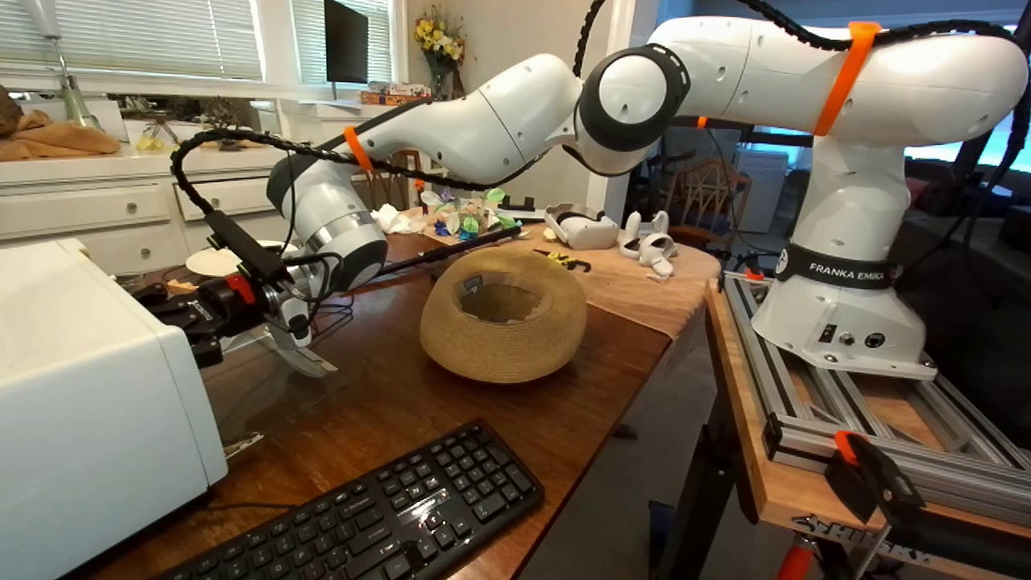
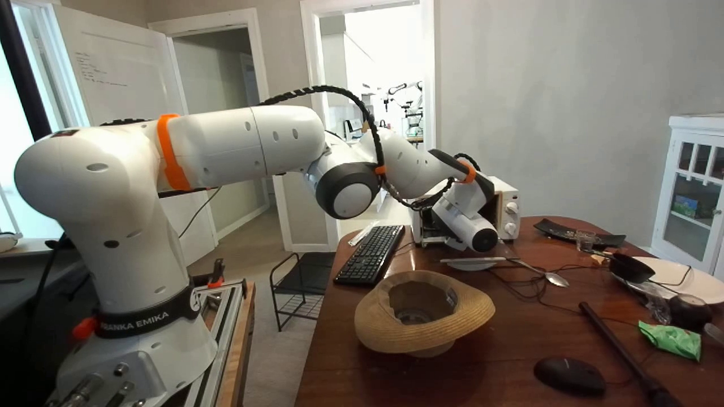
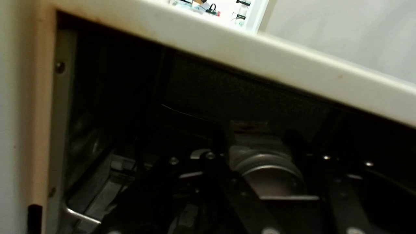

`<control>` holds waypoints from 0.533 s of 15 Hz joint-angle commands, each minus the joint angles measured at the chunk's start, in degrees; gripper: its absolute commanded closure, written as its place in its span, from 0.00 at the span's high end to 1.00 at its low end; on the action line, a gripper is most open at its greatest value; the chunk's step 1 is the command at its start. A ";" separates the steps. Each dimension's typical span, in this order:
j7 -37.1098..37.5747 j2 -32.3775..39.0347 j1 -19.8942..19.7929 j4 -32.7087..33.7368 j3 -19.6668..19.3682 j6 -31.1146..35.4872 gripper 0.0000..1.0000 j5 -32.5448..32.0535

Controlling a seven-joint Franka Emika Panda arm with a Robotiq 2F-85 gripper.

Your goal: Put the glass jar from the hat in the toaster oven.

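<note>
The toaster oven is the white box at the left in an exterior view; in another its knob panel shows behind the arm. My gripper reaches into its open front, fingers inside the cavity. In the wrist view the glass jar, with a silver-rimmed end towards me, lies lengthwise between both fingers, and they appear shut on it. The cavity is dark, so whether the jar touches the oven floor cannot be told. The straw hat rests crown down on the table, also seen in an exterior view.
The oven's top edge passes just above the gripper. The lowered glass door lies beneath the wrist. A black keyboard lies in front of the oven. A spoon, cables, a mouse and a plate are on the table.
</note>
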 commanded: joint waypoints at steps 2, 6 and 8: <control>-0.42 0.00 0.18 -1.22 -0.19 0.48 0.24 2.47; -1.60 0.05 -0.25 -2.24 0.09 0.08 0.24 4.21; -2.30 0.05 -0.30 -2.54 0.21 0.06 0.24 5.34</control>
